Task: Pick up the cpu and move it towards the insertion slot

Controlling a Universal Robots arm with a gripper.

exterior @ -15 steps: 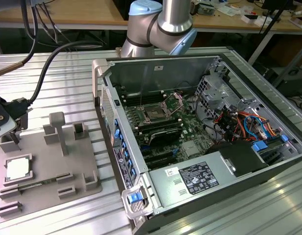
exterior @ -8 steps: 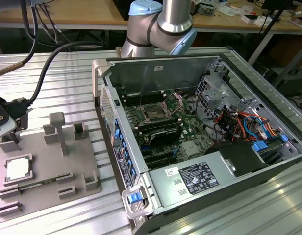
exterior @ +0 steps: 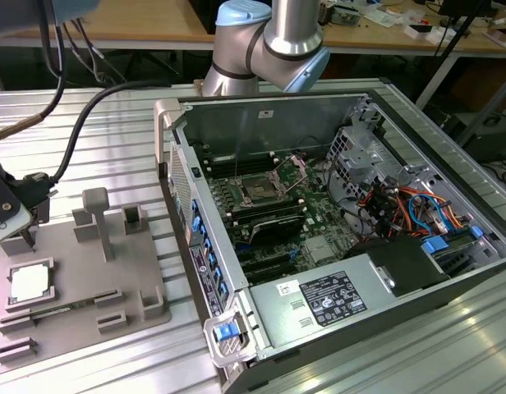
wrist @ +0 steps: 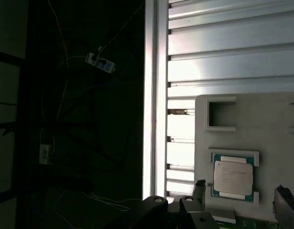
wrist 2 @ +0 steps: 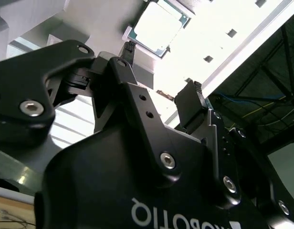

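Gripper [exterior: 19,234] hangs at the exterior view's far left, low over the grey tray [exterior: 80,279] on the slatted table [exterior: 113,123]. Its jaws are spread wide with nothing between them but air. In both wrist views the two black fingers [wrist 2: 190,98] stand on either side of the cpu [wrist: 233,177], and I see no contact with it. The cpu lies flat in its square seat on the tray, pale face up, near the tray's corner at the exterior view's left. The slot [exterior: 257,190] sits well apart from it, on the board inside the open case [exterior: 319,107] at the exterior view's right, with its metal frame swung up. The arm [exterior: 278,41] rises behind the case.
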